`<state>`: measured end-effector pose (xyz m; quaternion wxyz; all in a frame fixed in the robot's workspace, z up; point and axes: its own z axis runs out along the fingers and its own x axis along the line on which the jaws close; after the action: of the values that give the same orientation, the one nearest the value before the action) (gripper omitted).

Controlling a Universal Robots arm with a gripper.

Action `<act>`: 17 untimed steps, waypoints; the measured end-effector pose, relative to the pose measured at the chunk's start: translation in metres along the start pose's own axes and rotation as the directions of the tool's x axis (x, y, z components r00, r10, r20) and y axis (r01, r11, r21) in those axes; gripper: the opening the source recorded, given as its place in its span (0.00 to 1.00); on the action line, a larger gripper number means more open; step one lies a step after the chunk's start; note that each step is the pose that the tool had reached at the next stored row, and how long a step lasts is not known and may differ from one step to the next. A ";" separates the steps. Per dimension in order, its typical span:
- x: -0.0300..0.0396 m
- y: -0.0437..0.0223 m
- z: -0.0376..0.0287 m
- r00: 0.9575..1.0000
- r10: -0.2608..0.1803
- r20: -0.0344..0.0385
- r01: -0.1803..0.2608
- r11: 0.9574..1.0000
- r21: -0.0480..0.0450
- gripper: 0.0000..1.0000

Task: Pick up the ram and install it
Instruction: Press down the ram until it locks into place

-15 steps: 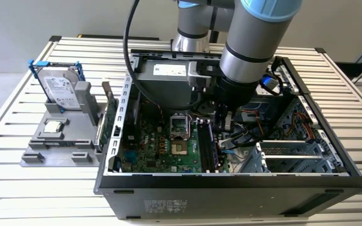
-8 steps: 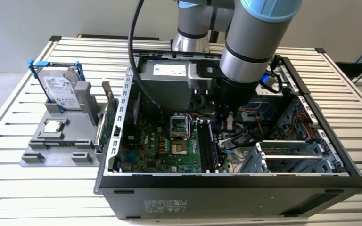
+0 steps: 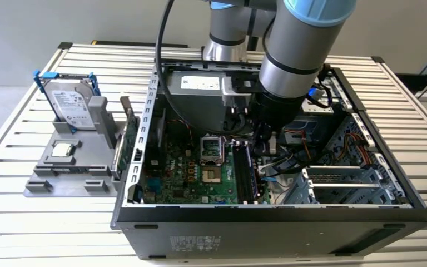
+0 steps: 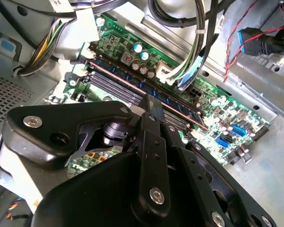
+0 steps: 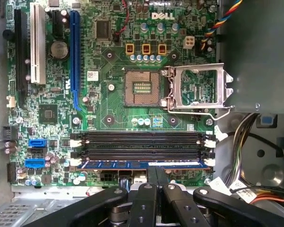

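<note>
- The ram (image 5: 142, 164) sits on edge in the memory slot nearest the gripper (image 5: 156, 176), at six o'clock from the empty processor socket (image 5: 142, 88) in the first wrist view.
- Thin, stiff, light — likely fragile; best held by its long edges.
- Fingers pinched together over its top edge.

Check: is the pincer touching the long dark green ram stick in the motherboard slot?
Touching. In the first wrist view the pincer has its fingertips closed on the top edge of the ram stick seated in the slot; the second wrist view agrees.
</note>
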<state>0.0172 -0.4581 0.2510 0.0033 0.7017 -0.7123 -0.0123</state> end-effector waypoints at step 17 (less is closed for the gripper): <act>0.0002 -0.0003 0.0133 1.000 0.000 0.000 0.000 1.000 0.000 0.00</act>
<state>0.0172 -0.4581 0.2377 0.0033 0.7017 -0.7124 -0.0124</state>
